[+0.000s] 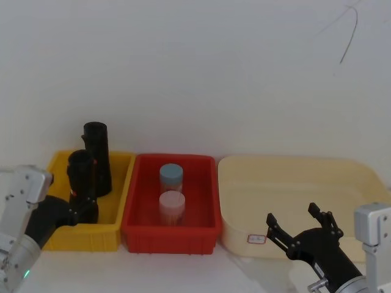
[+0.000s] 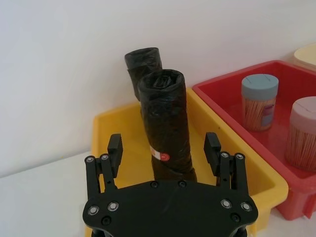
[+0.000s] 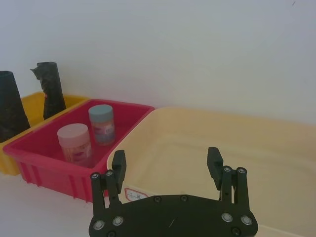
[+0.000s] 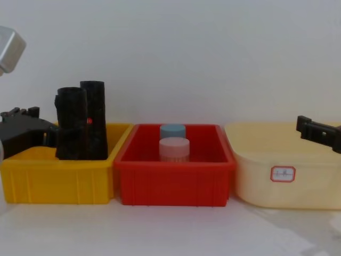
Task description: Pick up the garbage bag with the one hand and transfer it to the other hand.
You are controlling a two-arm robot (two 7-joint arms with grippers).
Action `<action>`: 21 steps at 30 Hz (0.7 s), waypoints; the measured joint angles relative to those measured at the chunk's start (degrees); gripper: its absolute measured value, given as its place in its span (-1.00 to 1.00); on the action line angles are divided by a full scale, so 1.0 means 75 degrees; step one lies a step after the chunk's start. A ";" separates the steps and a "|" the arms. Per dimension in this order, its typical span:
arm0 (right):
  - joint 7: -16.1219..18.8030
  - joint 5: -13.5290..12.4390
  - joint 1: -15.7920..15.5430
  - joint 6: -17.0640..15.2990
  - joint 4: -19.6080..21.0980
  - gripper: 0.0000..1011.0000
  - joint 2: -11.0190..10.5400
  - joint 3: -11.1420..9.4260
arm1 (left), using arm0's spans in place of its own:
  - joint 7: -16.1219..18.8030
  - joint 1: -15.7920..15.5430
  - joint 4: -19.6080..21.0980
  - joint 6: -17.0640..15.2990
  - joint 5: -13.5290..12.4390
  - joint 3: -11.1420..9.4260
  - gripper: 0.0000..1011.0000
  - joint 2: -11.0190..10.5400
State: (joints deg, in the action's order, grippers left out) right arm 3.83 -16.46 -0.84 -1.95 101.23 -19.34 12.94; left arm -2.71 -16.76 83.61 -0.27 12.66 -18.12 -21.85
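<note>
Two black rolled garbage bags stand upright in the yellow bin (image 1: 85,235) at the left. The nearer garbage bag (image 2: 165,113) has a small red-white label low on its side; it also shows in the head view (image 1: 81,174). My left gripper (image 2: 164,145) is open, one finger on each side of this roll's lower part with gaps on both sides; from the head it sits low in the bin (image 1: 81,209). The second roll (image 2: 143,61) stands just behind. My right gripper (image 1: 299,227) is open and holds nothing, above the front of the cream bin (image 1: 238,232).
A red bin (image 1: 168,238) sits between the yellow and cream bins and holds a blue-lidded jar (image 1: 171,174) and a pink-lidded jar (image 1: 171,204). A white wall rises close behind all three bins. Bare white table lies in front of them.
</note>
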 joint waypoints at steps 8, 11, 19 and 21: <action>0.0000 0.0000 0.0000 0.0000 0.0000 0.98 0.0000 0.0000 | -0.0381 -0.0454 -0.0663 0.0215 0.0097 -0.0060 0.98 0.0211; 0.0000 0.0000 0.0000 0.0000 -0.0001 0.98 0.0000 0.0000 | -0.0513 -0.0634 -0.0928 0.0305 0.0123 -0.0077 0.98 0.0291; 0.0000 0.0000 0.0000 0.0000 0.0000 0.98 0.0000 0.0000 | -0.0822 -0.1068 -0.1541 0.0567 0.0160 -0.0098 0.98 0.0483; 0.0000 0.0000 0.0000 0.0000 0.0000 0.98 0.0000 0.0000 | -0.0889 -0.1170 -0.1669 0.0635 0.0166 -0.0098 0.98 0.0526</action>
State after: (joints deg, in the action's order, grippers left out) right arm 3.83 -16.47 -0.84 -1.95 101.23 -19.34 12.94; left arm -9.37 -25.54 71.10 4.49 13.90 -18.85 -17.90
